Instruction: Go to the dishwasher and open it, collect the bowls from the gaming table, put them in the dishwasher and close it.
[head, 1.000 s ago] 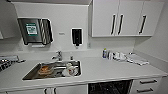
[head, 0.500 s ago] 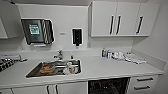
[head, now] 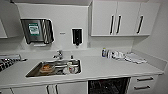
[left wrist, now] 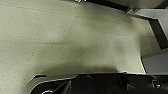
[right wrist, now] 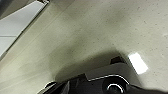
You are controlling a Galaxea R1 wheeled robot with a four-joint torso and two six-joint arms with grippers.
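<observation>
The head view looks down on a white counter (head: 100, 68) with a steel sink (head: 53, 68) set in its left part. Some dishes lie in the sink, one orange-brown thing among them, too blurred to name. A tap (head: 59, 54) stands at the far edge of the sink. Under the counter, right of the middle, the dishwasher (head: 108, 85) shows a dark open cavity — the racks inside are hard to make out. Just right of it are two white drawers (head: 142, 83) with dark handles.

On the wall hang a paper towel dispenser (head: 37, 31) at the left and a small black soap dispenser (head: 76, 36). White upper cabinets (head: 122, 18) are at the far right. A bottle (head: 103, 52) and some cloths (head: 132, 58) lie on the counter below them.

Both wrist views show a pale speckled floor (left wrist: 62, 42) — the state of either claw I cannot tell.
</observation>
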